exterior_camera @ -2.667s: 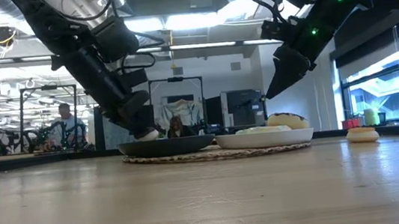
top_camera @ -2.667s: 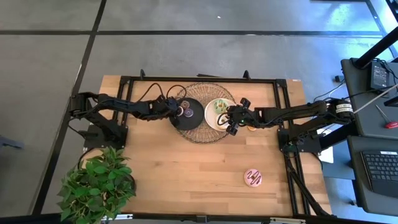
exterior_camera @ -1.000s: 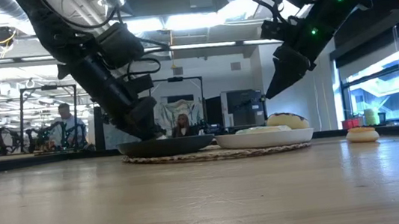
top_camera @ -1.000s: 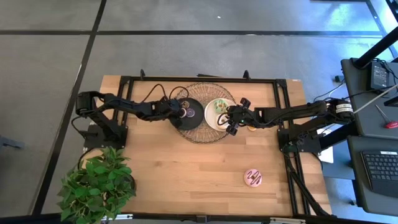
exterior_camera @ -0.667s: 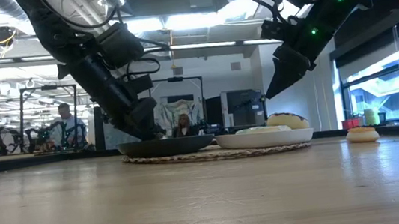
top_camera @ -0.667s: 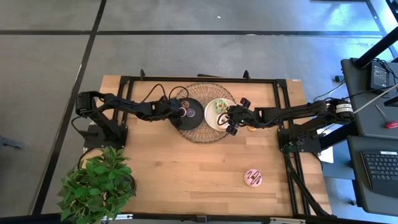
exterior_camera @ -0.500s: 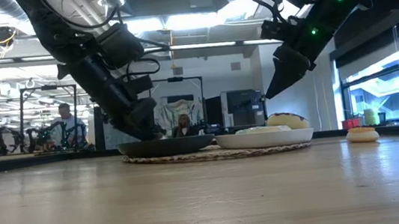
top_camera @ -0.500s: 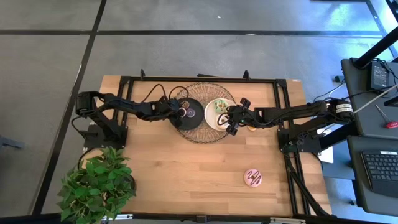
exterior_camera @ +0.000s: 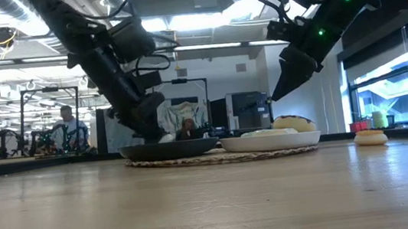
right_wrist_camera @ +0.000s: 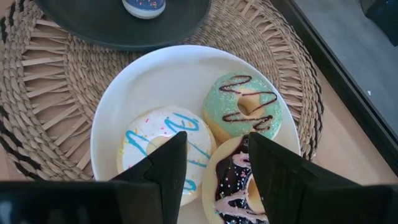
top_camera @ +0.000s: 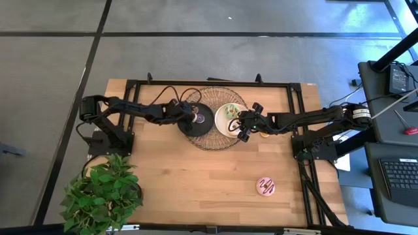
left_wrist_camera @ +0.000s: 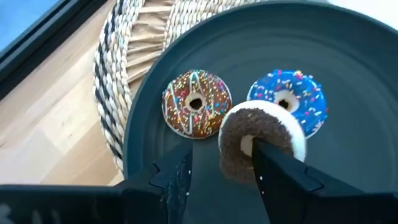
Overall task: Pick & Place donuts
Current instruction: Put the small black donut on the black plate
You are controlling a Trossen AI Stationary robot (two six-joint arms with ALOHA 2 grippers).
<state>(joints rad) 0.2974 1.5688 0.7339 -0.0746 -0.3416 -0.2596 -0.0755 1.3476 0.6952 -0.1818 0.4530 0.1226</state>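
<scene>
A mini brown donut sits tilted on the black plate, leaning against one finger of the left gripper, beside a chocolate-sprinkled mini donut and a blue-iced one. The left gripper's jaws stand apart around it, with no clamp evident; the step in hand appears to be the release of this donut onto the plate.

The white plate beside it holds a green-iced donut, a cream donut with blue icing lines and a chocolate donut with pink icing. The right gripper hovers just above these, jaws apart, holding nothing.

A pink-striped donut lies well apart on the bare table, and a small orange one rests near the white plate's far side.

Judged next: the left gripper lifts clear without dragging the leaning donut; then the outlying donuts need collecting. Both plates share a woven mat, so the two arms work close together. A potted plant stands clear at the table corner.
</scene>
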